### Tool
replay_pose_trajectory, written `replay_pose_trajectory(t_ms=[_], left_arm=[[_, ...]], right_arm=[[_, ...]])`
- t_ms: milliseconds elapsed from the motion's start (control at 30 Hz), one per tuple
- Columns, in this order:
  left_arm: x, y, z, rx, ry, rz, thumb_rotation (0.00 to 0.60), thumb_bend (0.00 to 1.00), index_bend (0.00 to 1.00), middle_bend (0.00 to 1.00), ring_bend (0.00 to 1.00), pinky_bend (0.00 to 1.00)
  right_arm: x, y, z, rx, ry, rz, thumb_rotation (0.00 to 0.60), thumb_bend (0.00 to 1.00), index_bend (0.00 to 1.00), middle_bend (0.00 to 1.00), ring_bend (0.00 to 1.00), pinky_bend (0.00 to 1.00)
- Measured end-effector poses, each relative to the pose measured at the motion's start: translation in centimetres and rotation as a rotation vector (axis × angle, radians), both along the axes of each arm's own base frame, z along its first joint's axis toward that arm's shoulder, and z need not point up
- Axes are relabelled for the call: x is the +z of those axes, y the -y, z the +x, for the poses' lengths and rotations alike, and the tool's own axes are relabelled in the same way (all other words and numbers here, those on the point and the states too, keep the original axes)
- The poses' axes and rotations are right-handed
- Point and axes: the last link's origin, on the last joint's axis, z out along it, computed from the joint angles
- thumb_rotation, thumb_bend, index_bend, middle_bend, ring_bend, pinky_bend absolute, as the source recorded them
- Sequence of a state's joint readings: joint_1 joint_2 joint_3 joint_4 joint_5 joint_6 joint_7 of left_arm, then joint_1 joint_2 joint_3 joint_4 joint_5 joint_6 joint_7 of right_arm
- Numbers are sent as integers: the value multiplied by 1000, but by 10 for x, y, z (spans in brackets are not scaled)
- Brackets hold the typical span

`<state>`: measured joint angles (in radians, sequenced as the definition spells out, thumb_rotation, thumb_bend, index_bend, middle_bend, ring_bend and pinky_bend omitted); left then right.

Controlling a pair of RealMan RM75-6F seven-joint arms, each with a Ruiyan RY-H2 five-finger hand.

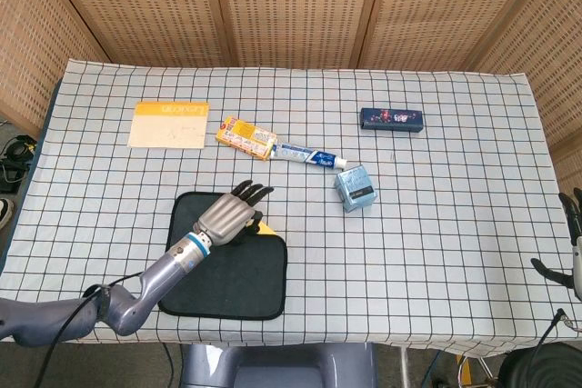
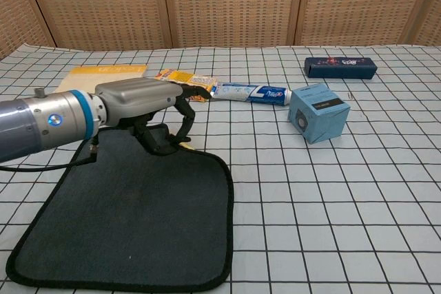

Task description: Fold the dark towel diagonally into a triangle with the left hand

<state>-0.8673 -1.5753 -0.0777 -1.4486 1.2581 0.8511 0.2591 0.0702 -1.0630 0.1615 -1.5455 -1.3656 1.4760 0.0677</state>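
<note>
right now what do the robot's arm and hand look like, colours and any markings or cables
The left arm is glossy grey-blue metal with a bright blue ring at the wrist. The left hand has a silver-grey back and black fingers. A thin black cable runs along the forearm. Of the right hand, only dark tips show at the frame edge.

Yellow-topped card, far left of table: a pale word ran along its yellow band, too small to read. Toothpaste tube, yellow packet, dark blue box all carried print; none legible in either view. Light blue box had dark label, unreadable.
</note>
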Motion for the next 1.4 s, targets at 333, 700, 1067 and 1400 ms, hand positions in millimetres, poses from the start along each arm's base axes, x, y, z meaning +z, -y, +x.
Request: replay_pose_trajectory(t_ms=[333,700,1067,1400], left_arm=[[21,45,-46,26,-50,-47,600,411,612,0,0,0],[34,78,-69,21,-55,-92,600,412,611,0,0,0],[43,103,-88,19,-90,-119,600,413,611,0,0,0],[52,117,-105,-1,-138,-134,600,416,611,0,0,0]], right_arm=[[-1,0,0,-2,-4,1,600,0,0,0,0,0],[-1,0,1,-1,-6,1,600,0,0,0,0,0],[-1,-1,2,5,-5,2,600,0,0,0,0,0],[-2,-1,3,7,-7,5,600,0,0,0,0,0]])
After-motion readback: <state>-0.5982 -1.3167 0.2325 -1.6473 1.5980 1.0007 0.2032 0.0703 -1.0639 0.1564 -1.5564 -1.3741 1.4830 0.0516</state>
